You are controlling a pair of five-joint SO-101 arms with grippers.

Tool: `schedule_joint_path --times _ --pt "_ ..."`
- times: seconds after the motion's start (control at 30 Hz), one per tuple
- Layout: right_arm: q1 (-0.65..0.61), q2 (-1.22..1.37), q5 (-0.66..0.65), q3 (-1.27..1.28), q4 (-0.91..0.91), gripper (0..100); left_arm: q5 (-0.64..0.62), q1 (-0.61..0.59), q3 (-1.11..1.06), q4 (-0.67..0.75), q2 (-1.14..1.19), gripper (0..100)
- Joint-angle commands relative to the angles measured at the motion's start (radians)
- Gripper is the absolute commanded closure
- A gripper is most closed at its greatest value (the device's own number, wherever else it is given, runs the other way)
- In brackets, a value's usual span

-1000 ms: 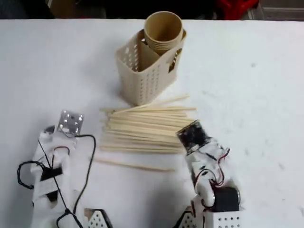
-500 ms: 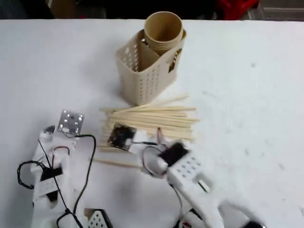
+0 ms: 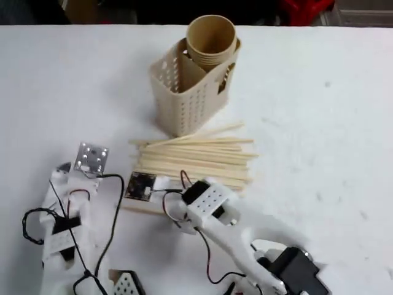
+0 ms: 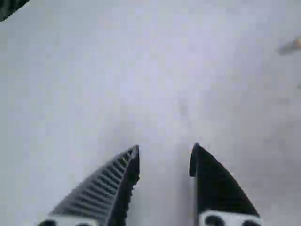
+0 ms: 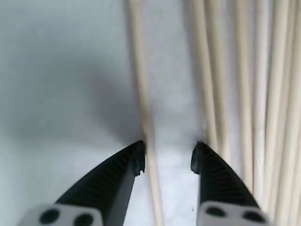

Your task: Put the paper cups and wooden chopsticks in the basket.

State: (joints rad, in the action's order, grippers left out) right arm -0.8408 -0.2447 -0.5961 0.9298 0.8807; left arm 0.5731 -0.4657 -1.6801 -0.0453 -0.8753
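White tabletop [image 3: 319,110], seen from overhead. Cream slotted plastic basket [image 3: 184,98] stands upright. The pile of pale wooden chopsticks [image 3: 196,160] lies just beside the basket on the arms' side. The stack of tan paper cups [image 3: 212,40] already sits in one basket compartment. One lone chopstick [image 5: 141,94] lies beyond the pile, farther from the basket.

I have the right gripper [image 5: 167,157] spread open over that stick, which touches one fingertip. The left gripper [image 4: 164,155] gapes over bare table, well apart from the basket.

Risk, my judgement: closing off-centre may roll the stick away or snag the pile's nearest stick. The high view hides the fingertips; the right wrist view shows the offset.

Open table [image 3: 319,110] lies right of the basket [image 3: 178,104]; chopsticks [image 3: 196,160] crowd its front.
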Motion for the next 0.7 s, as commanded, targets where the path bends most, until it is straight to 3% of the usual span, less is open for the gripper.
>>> schedule_joint_path --times 0.0,0.2,0.4,0.67 --pt "0.001 -0.008 -0.014 -0.048 -0.008 86.5 0.011 -0.005 0.002 0.02 -0.019 81" --pt "0.058 -0.001 -0.014 -0.048 -0.008 98.1 0.009 -0.005 0.002 0.02 -0.019 81" --pt "0.266 -0.013 -0.049 -0.043 -0.005 98.2 0.011 -0.005 0.002 0.02 -0.019 81" --pt "0.394 -0.186 -0.118 -0.041 0.147 98.2 0.014 -0.005 0.002 0.02 -0.019 81"
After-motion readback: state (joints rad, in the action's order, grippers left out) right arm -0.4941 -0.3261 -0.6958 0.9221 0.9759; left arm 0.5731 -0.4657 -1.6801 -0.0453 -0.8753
